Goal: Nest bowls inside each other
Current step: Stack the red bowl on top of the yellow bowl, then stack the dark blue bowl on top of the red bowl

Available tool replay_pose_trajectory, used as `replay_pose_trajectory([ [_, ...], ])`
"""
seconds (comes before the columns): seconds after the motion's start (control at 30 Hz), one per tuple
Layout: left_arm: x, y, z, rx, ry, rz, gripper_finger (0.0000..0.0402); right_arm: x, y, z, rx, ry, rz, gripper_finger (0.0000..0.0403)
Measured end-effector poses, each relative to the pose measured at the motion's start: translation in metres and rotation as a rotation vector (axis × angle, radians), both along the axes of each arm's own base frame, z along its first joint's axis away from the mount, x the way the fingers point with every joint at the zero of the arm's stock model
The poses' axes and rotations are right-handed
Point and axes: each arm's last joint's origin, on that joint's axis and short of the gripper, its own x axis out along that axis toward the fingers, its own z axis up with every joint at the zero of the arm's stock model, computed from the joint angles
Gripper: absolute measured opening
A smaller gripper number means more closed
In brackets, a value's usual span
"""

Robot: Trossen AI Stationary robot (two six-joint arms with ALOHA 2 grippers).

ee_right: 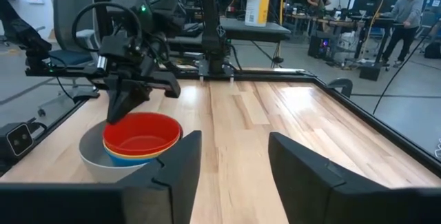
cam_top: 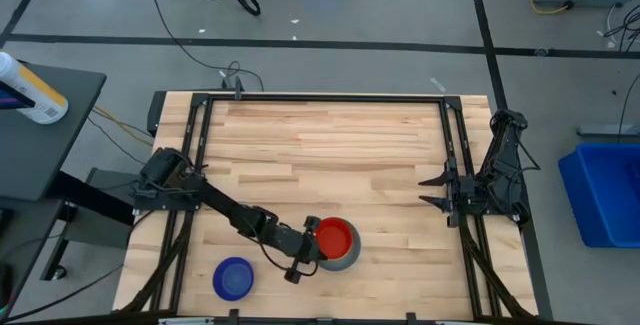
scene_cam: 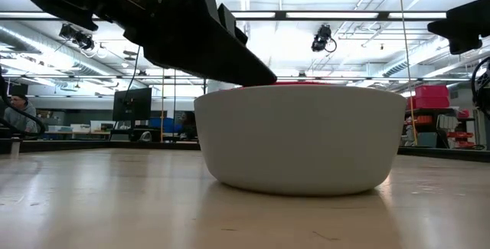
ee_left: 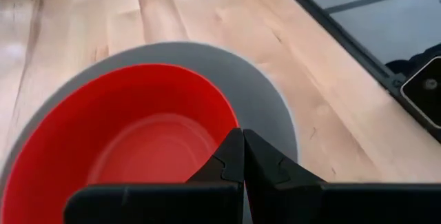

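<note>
Red plastic tops the stack: the red bowl [cam_top: 335, 237] sits inside the pale grey bowl [cam_top: 348, 257], with a yellow rim [ee_right: 138, 152] and a light blue rim [ee_right: 141, 159] showing just under it in the right wrist view, so 4 bowls look nested. The left gripper [cam_top: 308, 248] hangs at the near edge of this stack, its fingers [ee_left: 234, 162] shut on the red bowl's rim. The dark blue bowl [cam_top: 233, 278] lies alone on the wooden counter [cam_top: 330, 155], off to the side of the left gripper and well apart from the stack.

The right gripper [cam_top: 437, 191] waits far across the counter at its own edge, fingers standing apart and empty.

My reading is that the red bowl has just been seated and 1 bowl remains. The next move calls for the left gripper to spread its fingers, lift clear, swing over to the dark blue bowl, pinch its rim and carry it above the red one
</note>
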Motion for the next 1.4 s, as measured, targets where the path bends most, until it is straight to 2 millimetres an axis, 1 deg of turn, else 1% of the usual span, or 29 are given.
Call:
replay_pose_trajectory([
  [0.27,0.001,0.003,-0.001,-0.017,0.044,-0.009,0.0000,0.000,0.000,0.000,0.000,0.000,0.000,0.0166],
  [0.57,0.000,0.003,-0.001,-0.023,0.047,-0.013,0.0000,0.000,0.000,0.000,0.001,0.000,0.000,0.0158],
  [0.67,0.001,0.002,-0.001,-0.022,0.043,-0.016,0.0010,0.000,0.000,0.000,0.001,0.000,0.000,0.0156],
  [0.9,0.002,0.000,0.002,-0.011,-0.004,-0.039,0.0066,0.000,0.000,0.000,0.003,0.000,0.000,0.0162],
  [1.0,0.002,0.000,0.003,-0.008,-0.017,-0.033,0.0099,0.000,0.000,0.000,0.004,0.001,0.007,0.0167],
  [1.13,0.003,-0.001,0.006,0.007,-0.054,-0.023,0.0153,0.000,0.000,0.000,0.008,0.001,0.009,0.0172],
  [1.27,-0.004,-0.003,0.020,0.069,-0.072,0.006,0.0206,0.000,0.000,0.000,0.007,0.002,0.011,0.0178],
  [1.4,-0.026,-0.004,0.041,0.142,-0.018,0.055,0.0239,0.000,0.001,0.000,0.014,0.005,0.036,0.0185],
])
